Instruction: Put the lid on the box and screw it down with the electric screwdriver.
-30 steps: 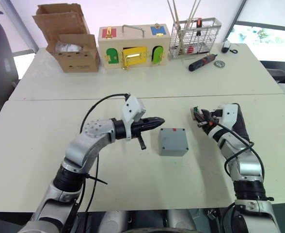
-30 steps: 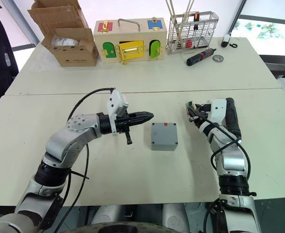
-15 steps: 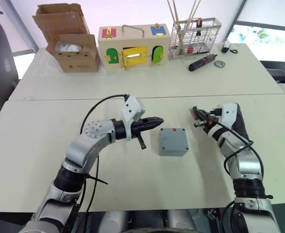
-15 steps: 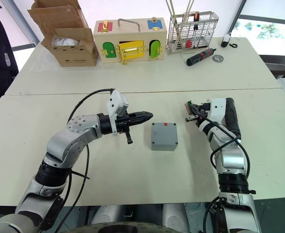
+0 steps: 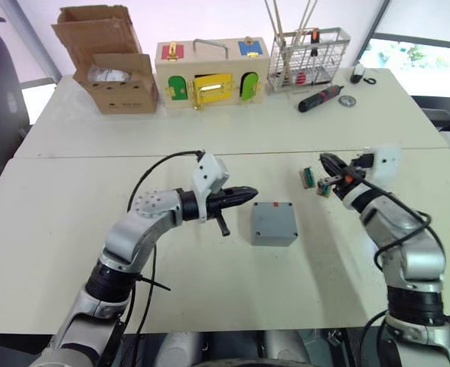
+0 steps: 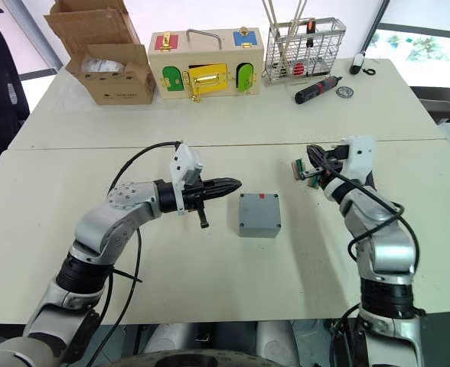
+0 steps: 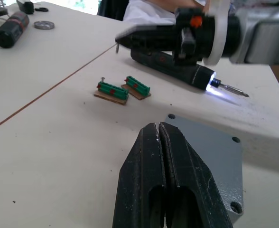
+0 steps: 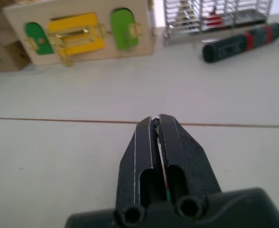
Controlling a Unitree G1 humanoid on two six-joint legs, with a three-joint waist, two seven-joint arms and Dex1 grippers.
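Your left gripper (image 5: 249, 193) has its fingers (image 7: 149, 156) pressed flat together, holding nothing, and it points across the counter (image 5: 210, 298) at the box (image 5: 274, 237). The tips are just beside the box's left edge and clear of it.

The box sits near the middle of the counter, between your two arms, with its red mark on the far side. The lid (image 7: 206, 142) looks to be on top of it (flat grey face, screw holes at the corners). I cannot tell whether any screws are in those holes.

Your right gripper (image 5: 326, 160) is off the counter to the right of the box, and its fingers are closed too. There is a tiny glint at the tips that I cannot identify.

The electric screwdriver (image 7: 172, 64) lies on the counter under that right gripper. Its tip is lit and its bit points away from the two small green terminal pieces (image 7: 113, 91) lying side by side near it.

Along the far edge you have the cardboard box (image 5: 114, 73), the wooden latch box (image 5: 212, 73), the wire basket (image 5: 308, 57) and the small black-and-red screwdriver (image 5: 319, 99), all well apart from the box.
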